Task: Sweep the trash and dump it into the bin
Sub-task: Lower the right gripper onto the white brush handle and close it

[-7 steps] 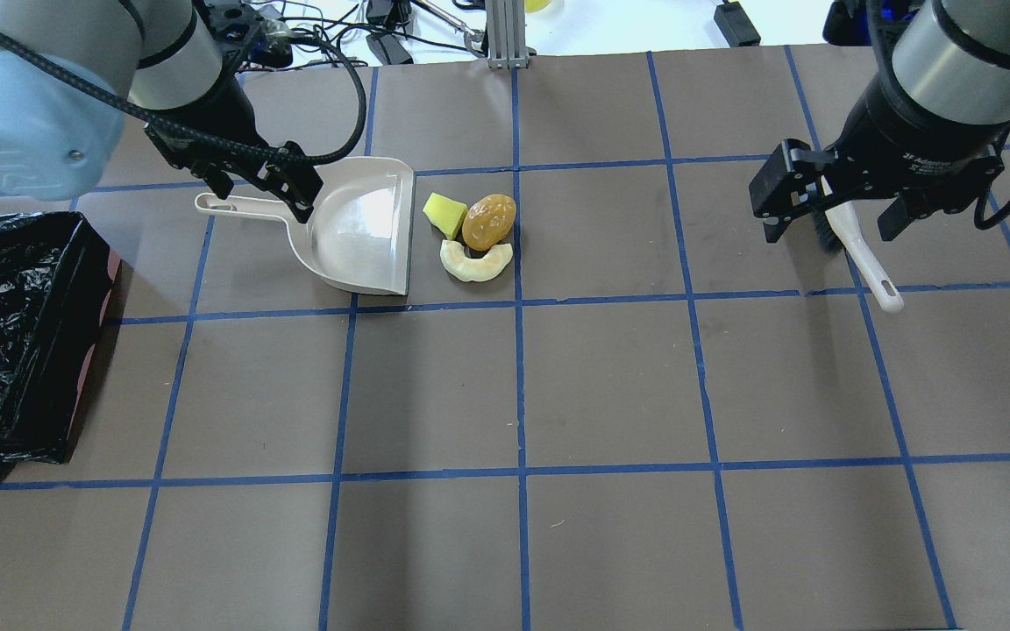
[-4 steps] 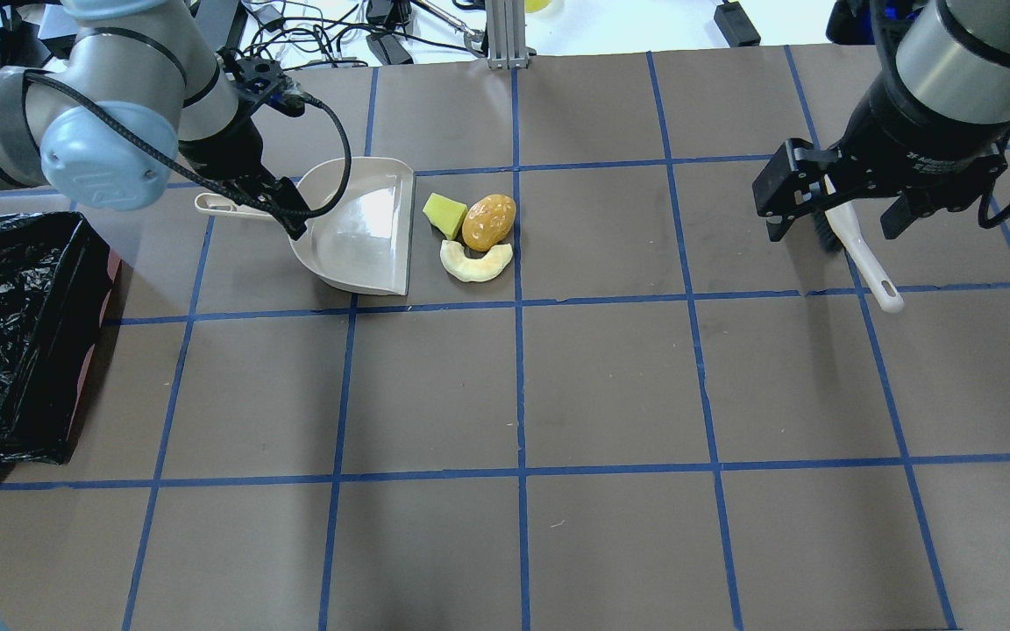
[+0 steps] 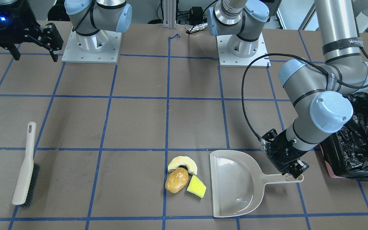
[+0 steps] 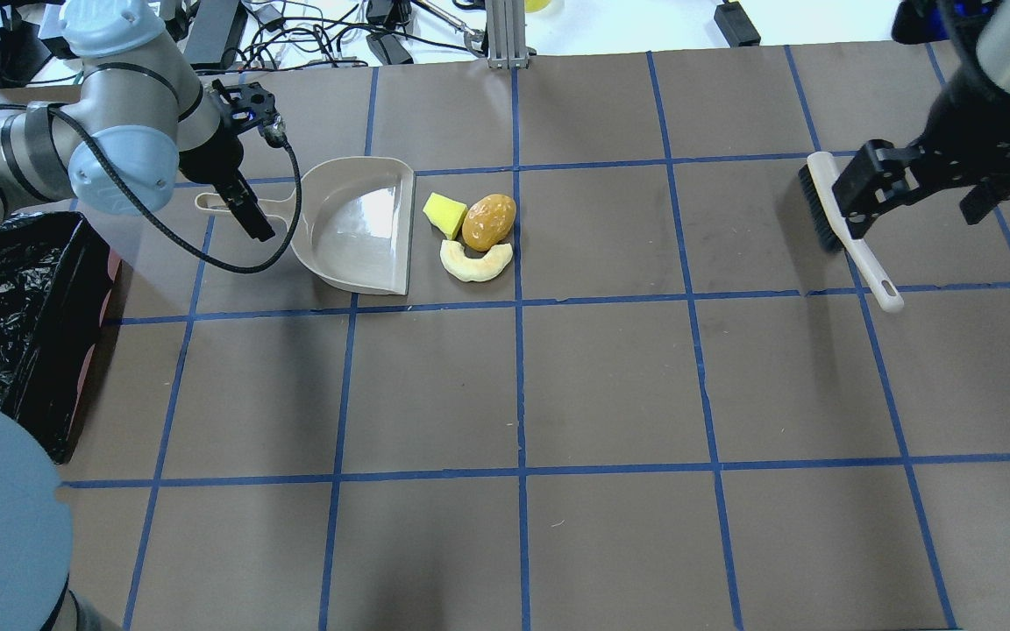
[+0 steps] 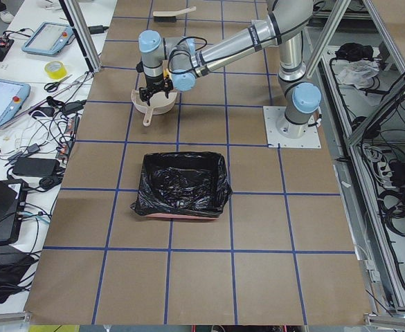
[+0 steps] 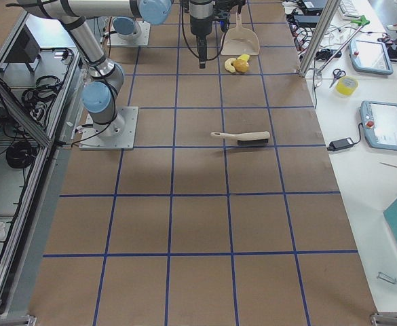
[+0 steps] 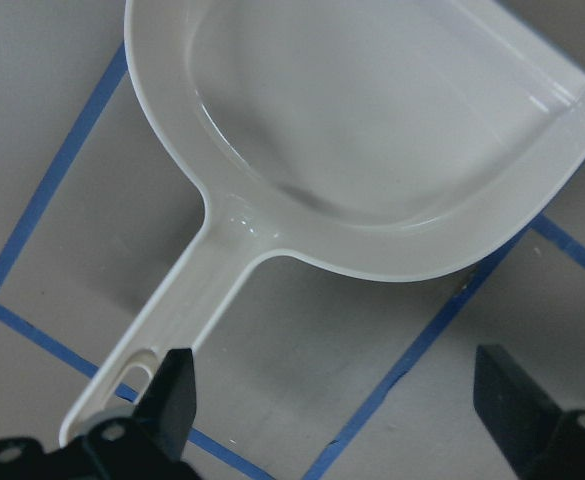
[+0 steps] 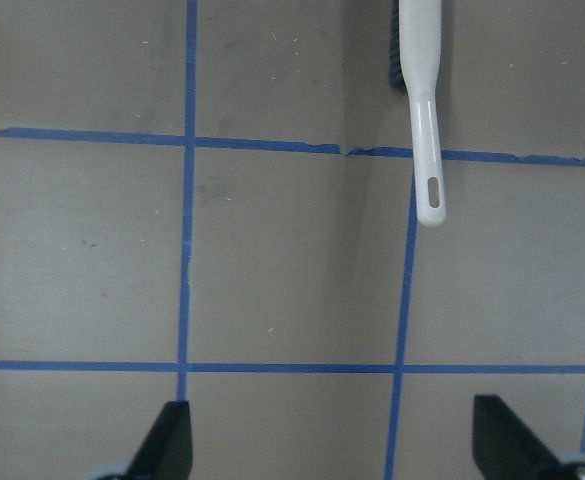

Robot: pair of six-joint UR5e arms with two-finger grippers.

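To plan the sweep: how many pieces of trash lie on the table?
3, clustered beside the dustpan: cream half-ring, golden-brown lump, yellow wedge. None seems hidden.

The beige dustpan (image 7: pixel 372 120) lies on the brown surface (image 7: pixel 92 230), its handle (image 7: pixel 187 300) running down-left to a slotted end partly hidden behind one dark finger (image 7: pixel 169 405). The gripper (image 7: pixel 337 415) hangs with its fingers spread wide (between them show bare surface and a blue tape line (image 7: pixel 422 340)).
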